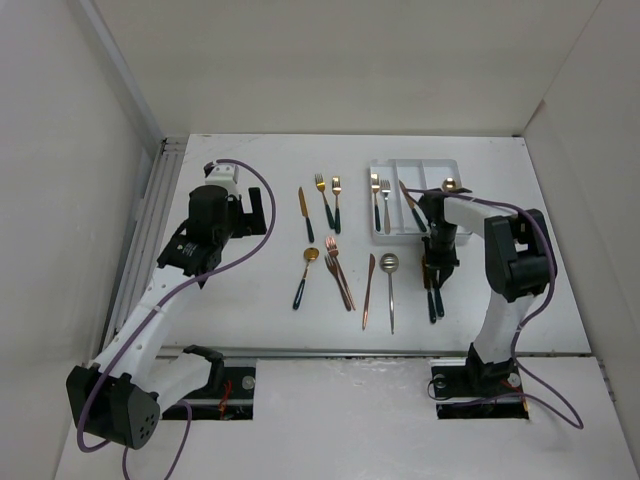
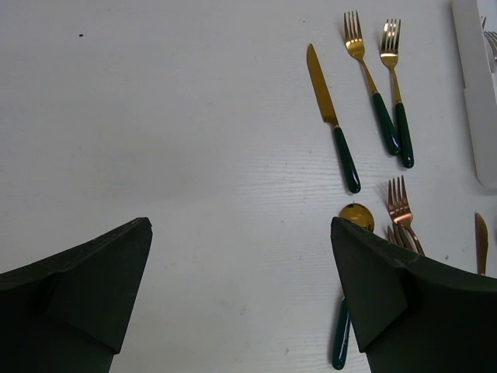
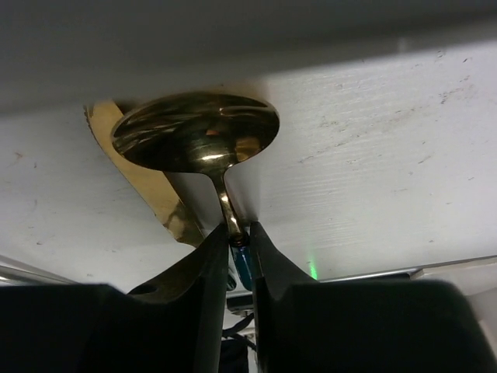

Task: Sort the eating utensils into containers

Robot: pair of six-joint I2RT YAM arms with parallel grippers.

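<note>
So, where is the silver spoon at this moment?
In the top view, the silver spoon lies flat on the table, right of centre, between the white tray and the near edge, with a copper knife beside it on the left.

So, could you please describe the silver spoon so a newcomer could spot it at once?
Find the white tray at the far right of the table. Just on its near side, the silver spoon lies right of a copper-rose knife, bowl toward the tray. It is the only all-silver piece there.
</note>
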